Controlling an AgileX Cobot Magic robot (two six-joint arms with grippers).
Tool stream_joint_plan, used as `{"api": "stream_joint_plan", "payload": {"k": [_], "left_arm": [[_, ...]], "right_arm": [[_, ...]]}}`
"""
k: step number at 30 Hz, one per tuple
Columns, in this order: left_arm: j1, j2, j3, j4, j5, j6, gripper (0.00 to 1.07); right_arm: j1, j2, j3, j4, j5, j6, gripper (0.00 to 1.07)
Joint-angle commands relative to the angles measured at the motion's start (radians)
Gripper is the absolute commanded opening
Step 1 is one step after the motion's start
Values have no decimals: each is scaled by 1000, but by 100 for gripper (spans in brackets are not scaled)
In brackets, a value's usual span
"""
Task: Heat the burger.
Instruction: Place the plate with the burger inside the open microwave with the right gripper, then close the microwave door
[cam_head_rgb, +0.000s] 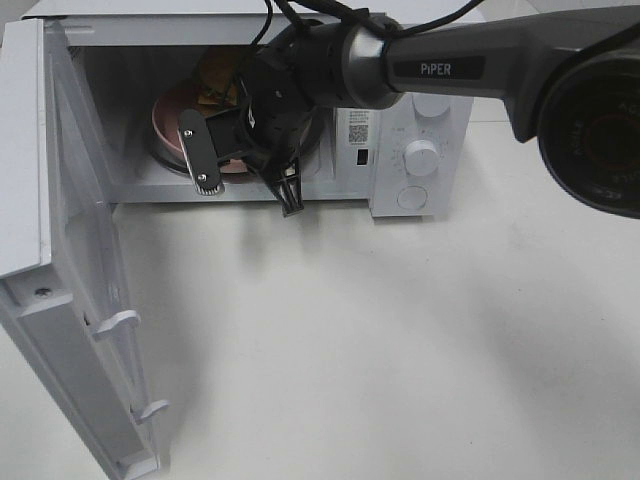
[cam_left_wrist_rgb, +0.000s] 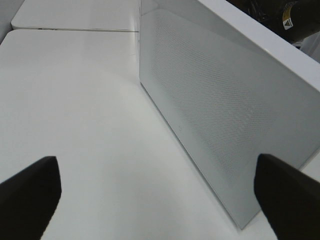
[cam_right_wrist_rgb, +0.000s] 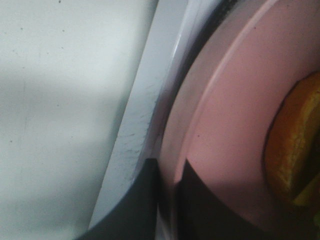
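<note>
The burger (cam_head_rgb: 214, 78) sits on a pink plate (cam_head_rgb: 166, 124) inside the open microwave (cam_head_rgb: 420, 110); only its golden bun shows behind my right arm. In the right wrist view the burger (cam_right_wrist_rgb: 296, 145) lies on the plate (cam_right_wrist_rgb: 225, 125), and my right gripper (cam_right_wrist_rgb: 170, 186) is shut on the plate's rim just inside the microwave's front sill (cam_right_wrist_rgb: 142, 120). From above, the right gripper (cam_head_rgb: 237, 160) is plainly visible. My left gripper (cam_left_wrist_rgb: 160, 200) stands open and empty over the table, beside the outer face of the microwave door (cam_left_wrist_rgb: 225, 110).
The microwave door (cam_head_rgb: 60, 260) is swung wide open toward the front left. The control panel with its white knob (cam_head_rgb: 422, 157) is on the microwave's right side. White tabletop (cam_head_rgb: 380, 340) stretches in front. A second white surface (cam_left_wrist_rgb: 75, 15) lies beyond the table.
</note>
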Motion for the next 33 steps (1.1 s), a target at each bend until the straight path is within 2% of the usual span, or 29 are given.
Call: {"api": "stream_joint_plan", "payload": {"k": [1,10,12,13,15,16,17,23,28,33], "left_arm": [[1,-18,2,-5,6,-3,98],[1,-18,2,-5,6,-3,98],[1,-18,2,-5,6,-3,98],[1,-18,2,-5,6,-3,98],[1,-18,2,-5,6,-4,98],[1,-18,2,-5,6,-4,98],[1,-18,2,-5,6,-4,98],[1,-18,2,-5,6,-4,98],[1,-18,2,-5,6,-4,98],[1,-18,2,-5,6,-4,98]], "right_arm": [[-6,-8,-40,-30,-54,0,3],[-9,3,-49,-19,-73,11,11],[-9,6,-49,-16,-75,45,22],[-9,6,-49,-16,-75,45,22],[-7,6,-49,-16,-75,50,33],[-7,6,-49,-16,-75,50,33],[-7,6,-49,-13,-75,56,39],[-7,-1,-43,-12,-76,91,48],[-7,-33,10,-12,-108,98,54],[-7,-88,103,-12,-159,100,64]]}}
